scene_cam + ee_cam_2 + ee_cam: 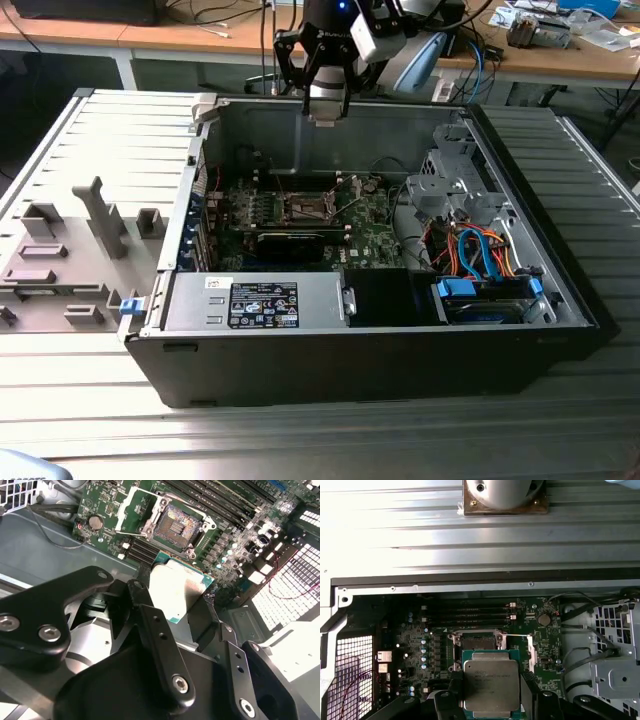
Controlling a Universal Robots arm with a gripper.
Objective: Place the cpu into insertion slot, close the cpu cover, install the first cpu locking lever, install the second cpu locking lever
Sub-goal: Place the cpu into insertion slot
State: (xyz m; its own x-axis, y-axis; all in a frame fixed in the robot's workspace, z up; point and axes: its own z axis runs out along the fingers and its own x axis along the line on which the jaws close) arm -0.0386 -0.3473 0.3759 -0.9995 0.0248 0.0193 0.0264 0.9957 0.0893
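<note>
My gripper (327,112) hangs high over the open computer case, shut on the cpu (491,682), a flat square chip with a silvery top on a green edge. In the second wrist view the black fingers (150,617) clamp the cpu (180,585) on two opposite sides. The insertion slot (175,522) lies bare and dark on the green motherboard, well below the chip, and shows as well in the first wrist view (477,641) and the exterior view (305,208). The cpu cover (134,509), a thin silvery frame, stands swung open beside the slot.
The case wall (300,130) rises right behind the gripper. A black card (290,243) and a power supply (255,300) sit in front of the slot. A drive cage (455,185) with coloured cables is toward the exterior view's right. A grey fixture tray (70,250) lies outside the case.
</note>
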